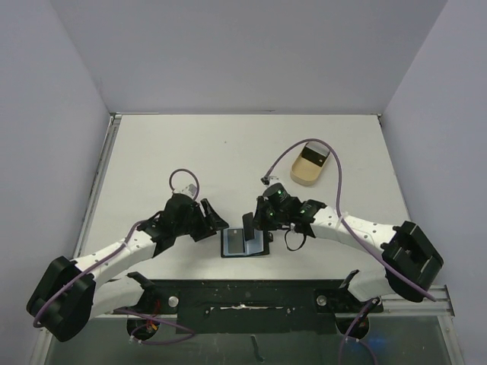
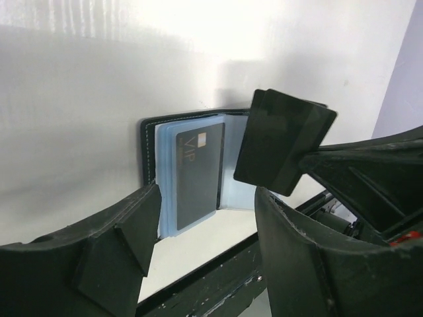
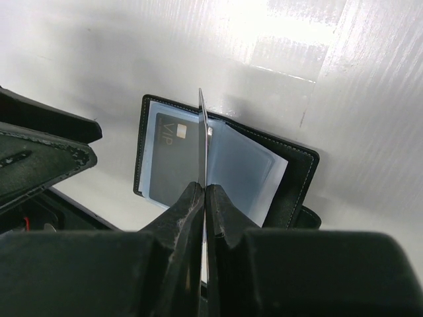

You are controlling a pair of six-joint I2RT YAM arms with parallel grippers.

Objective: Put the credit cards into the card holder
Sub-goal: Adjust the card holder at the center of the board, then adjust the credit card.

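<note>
The card holder (image 1: pixel 245 244) lies open on the white table between my two grippers, its bluish sleeves (image 3: pixel 244 168) facing up. A dark card marked VIP (image 2: pixel 198 173) sits in the left sleeve. My right gripper (image 3: pixel 206 188) is shut on another dark credit card (image 3: pixel 201 132), which it holds on edge over the holder's middle fold. In the left wrist view that card (image 2: pixel 281 142) hangs tilted above the right panel. My left gripper (image 2: pixel 205 231) stands open just left of the holder, with nothing between its fingers (image 2: pixel 125 231).
A beige oval tray (image 1: pixel 303 179) with a dark rectangle in it rests at the back right, and a purple cable loops beside it. The black mounting rail (image 1: pixel 251 296) runs along the near table edge, close below the holder. The holder's snap tab (image 3: pixel 307 218) sticks out on its right.
</note>
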